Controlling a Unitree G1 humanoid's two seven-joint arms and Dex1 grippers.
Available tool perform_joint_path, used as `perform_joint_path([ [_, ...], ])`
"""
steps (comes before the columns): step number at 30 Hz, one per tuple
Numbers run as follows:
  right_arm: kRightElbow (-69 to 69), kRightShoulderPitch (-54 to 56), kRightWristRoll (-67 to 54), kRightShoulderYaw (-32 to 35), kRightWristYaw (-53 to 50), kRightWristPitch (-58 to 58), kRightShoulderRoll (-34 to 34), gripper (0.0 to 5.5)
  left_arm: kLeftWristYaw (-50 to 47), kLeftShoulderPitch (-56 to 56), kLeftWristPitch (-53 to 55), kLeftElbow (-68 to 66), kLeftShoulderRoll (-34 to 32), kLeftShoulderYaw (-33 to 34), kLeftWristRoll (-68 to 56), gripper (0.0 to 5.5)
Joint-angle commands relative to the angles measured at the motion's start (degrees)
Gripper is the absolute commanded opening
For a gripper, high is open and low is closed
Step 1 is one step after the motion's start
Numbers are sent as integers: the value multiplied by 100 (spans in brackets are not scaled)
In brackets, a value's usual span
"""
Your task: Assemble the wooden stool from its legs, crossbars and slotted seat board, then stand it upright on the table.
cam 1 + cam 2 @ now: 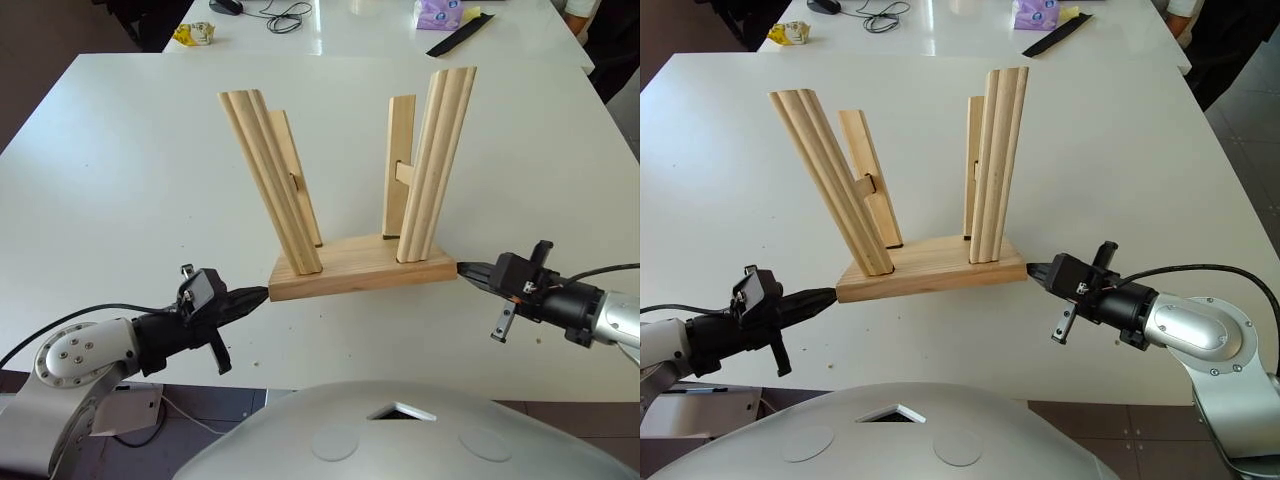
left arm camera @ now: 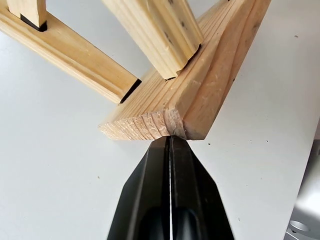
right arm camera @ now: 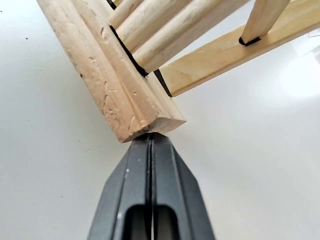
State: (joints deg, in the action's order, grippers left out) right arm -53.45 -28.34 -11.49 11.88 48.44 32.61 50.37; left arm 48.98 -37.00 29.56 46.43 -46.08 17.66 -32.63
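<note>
Left wrist view: my left gripper [image 2: 170,140], jaws pressed together, has the seat board [image 2: 220,85] corner touching its tips; right gripper [image 3: 150,136] likewise opposite. I'd squeeze inward evenly before flipping.

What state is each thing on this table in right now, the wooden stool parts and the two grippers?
Seat board, held up off the table between the grippers, legs slotted into it.
Legs, pointing up and splayed, so the stool is upside down.
Crossbars, fitted between leg pairs.
Left gripper, shut, tip against the seat board's left end.
Right gripper, shut, tip against the seat board's right end.
</note>
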Motion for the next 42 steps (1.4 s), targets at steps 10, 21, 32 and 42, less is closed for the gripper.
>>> perform_joint_path([
  [10,-651,671,-1449,147,358,119,294,0,400,537,711,481,-338,445,-1635,2],
  [21,-651,770,-2931,596,359,575,842,0,1843,39,616,-255,-945,1162,-1381,2],
  [32,1034,494,-1435,254,959,-393,1106,43,2121,274,-918,-1233,-816,243,332,0],
  [42,2889,78,832,-840,828,-3199,713,206,2089,369,-4241,-3693,-738,-703,2601,111],
])
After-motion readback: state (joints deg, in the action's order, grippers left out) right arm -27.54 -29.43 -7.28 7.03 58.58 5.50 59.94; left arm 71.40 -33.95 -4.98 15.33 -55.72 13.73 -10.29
